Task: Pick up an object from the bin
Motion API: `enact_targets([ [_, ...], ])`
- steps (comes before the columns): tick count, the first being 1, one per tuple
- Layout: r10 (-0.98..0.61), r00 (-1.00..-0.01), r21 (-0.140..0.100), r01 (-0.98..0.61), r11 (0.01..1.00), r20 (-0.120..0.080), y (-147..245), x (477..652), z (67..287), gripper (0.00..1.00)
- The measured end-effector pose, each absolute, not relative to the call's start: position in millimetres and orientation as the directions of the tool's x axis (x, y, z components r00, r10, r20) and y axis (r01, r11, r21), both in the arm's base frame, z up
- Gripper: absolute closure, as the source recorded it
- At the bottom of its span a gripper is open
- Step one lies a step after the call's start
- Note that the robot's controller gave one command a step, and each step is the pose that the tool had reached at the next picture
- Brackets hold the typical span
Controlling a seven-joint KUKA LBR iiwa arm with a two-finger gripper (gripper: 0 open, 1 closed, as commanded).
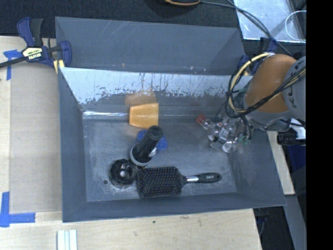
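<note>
Black bristled hairbrush (161,181) lies flat; metal gripper (226,138) apart.

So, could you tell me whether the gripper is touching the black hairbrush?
Apart. The camera view shows bare bin floor between the gripper and the hairbrush handle's tip.

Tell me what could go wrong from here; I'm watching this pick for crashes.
1. The arm's tip hangs over bare floor close to the bin's right wall. A descent here may scrape that wall and come up with nothing.
2. The black hairbrush, the round black piece and the black cylinder lie bunched together. Reaching for one could shove the others aside.
</note>
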State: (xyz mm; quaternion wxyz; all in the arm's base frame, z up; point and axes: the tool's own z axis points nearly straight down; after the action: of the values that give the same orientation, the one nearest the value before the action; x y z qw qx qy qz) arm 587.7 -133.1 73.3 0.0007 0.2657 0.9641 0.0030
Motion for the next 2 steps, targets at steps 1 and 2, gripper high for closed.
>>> enact_targets([
  [1, 0.511, -0.860, 0.005, 0.511, 0.860, -0.002, -134.3, 587.6, 91.6, 1.00],
  [2, 0.511, -0.860, 0.005, 0.511, 0.860, -0.004, -134.9, 588.2, 108.5, 1.00],
])
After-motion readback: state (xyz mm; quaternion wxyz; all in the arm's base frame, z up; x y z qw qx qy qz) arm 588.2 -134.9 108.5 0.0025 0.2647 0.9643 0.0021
